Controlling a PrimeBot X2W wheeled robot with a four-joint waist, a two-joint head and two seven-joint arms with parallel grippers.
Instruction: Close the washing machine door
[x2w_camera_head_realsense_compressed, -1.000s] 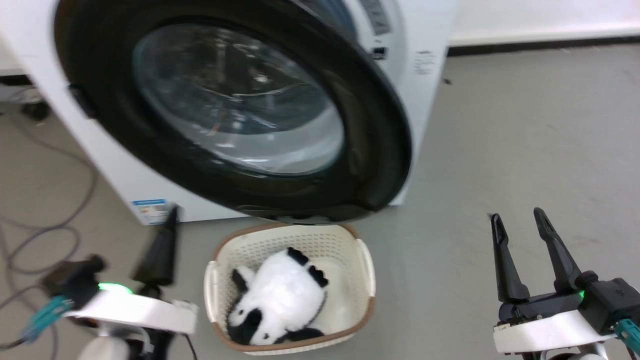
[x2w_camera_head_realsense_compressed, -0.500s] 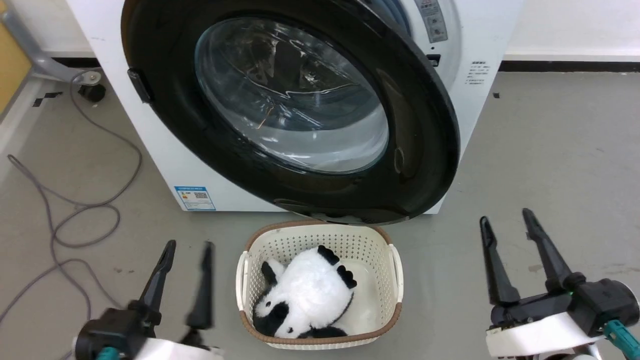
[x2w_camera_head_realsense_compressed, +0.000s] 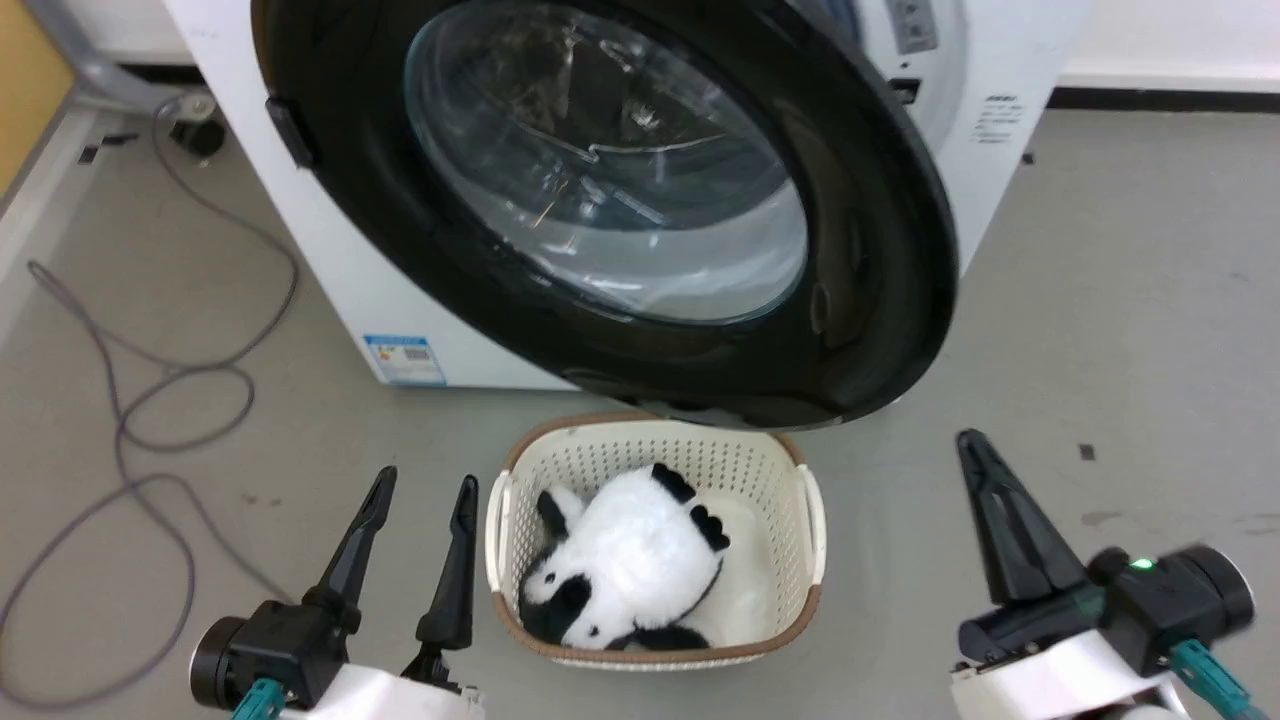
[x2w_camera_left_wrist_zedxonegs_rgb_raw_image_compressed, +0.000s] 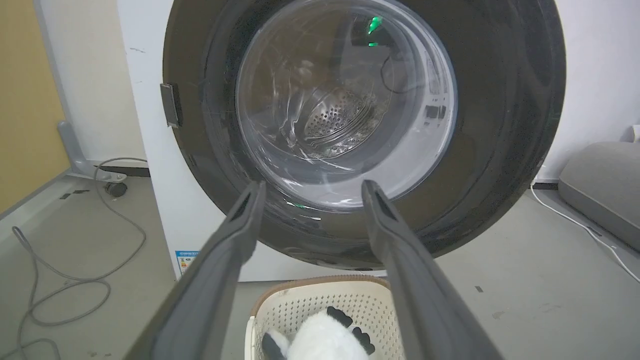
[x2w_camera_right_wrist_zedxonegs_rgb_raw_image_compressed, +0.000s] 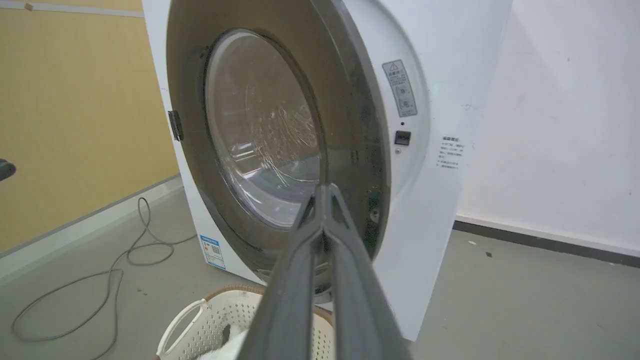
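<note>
Lab rm: washer (x2w_camera_head_realsense_compressed: 1020, 40), loose cable (x2w_camera_head_realsense_compressed: 250, 395), bare floor (x2w_camera_head_realsense_compressed: 1120, 300).

readable text: none | washing machine (x2w_camera_head_realsense_compressed: 330, 270): blue sticker (x2w_camera_head_realsense_compressed: 404, 359), warning-triangle label (x2w_camera_right_wrist_zedxonegs_rgb_raw_image_compressed: 399, 89), small print (x2w_camera_right_wrist_zedxonegs_rgb_raw_image_compressed: 449, 152) illegible

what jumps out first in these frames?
The big black washing machine door, glass window bulging, stands open off the white washing machine and dominates the upper head view. On the floor beneath its lower edge sits a cream basket with a panda plush toy inside. Low at either side, the left gripper is open and the right gripper is shut, both empty and clear of the door.
</note>
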